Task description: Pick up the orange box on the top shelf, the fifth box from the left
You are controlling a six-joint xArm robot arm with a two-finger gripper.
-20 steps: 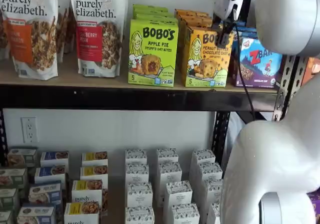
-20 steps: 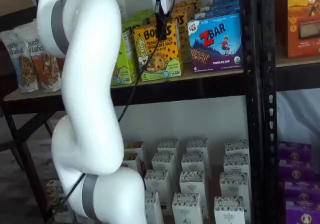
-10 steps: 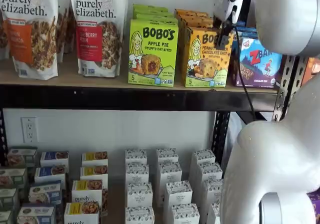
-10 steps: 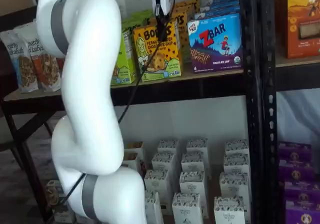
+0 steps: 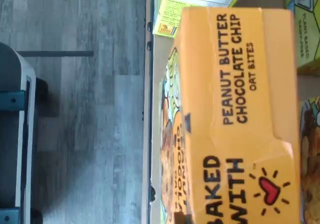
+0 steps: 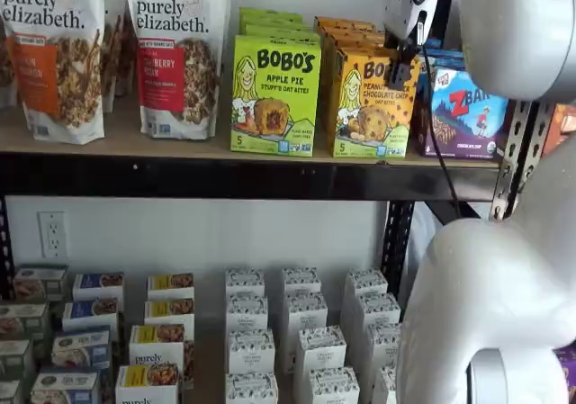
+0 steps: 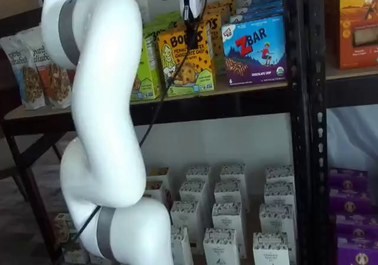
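Note:
The orange box (image 6: 369, 107) stands upright on the top shelf (image 6: 135, 141), between a green box and a blue-purple one. It also shows in a shelf view (image 7: 184, 64). My gripper (image 6: 401, 71) hangs from above at the box's upper right corner, with a black finger in front of its face. In a shelf view the gripper (image 7: 192, 38) sits over the box's top middle. Its fingers show side-on, so I cannot tell whether they grip. The wrist view is filled on the right by the box's orange top (image 5: 235, 109), very close; no fingers show there.
A green Bobo's Apple Pie box (image 6: 274, 94) stands just left of the orange box and a ZBar box (image 6: 468, 112) just right. More orange boxes (image 6: 351, 33) stand behind it. Granola bags (image 6: 175, 53) stand further left. A black upright (image 7: 301, 100) rises at the right. My white arm (image 7: 100, 100) fills the foreground.
The gripper has stayed at the orange box's top. The box stands where it was.

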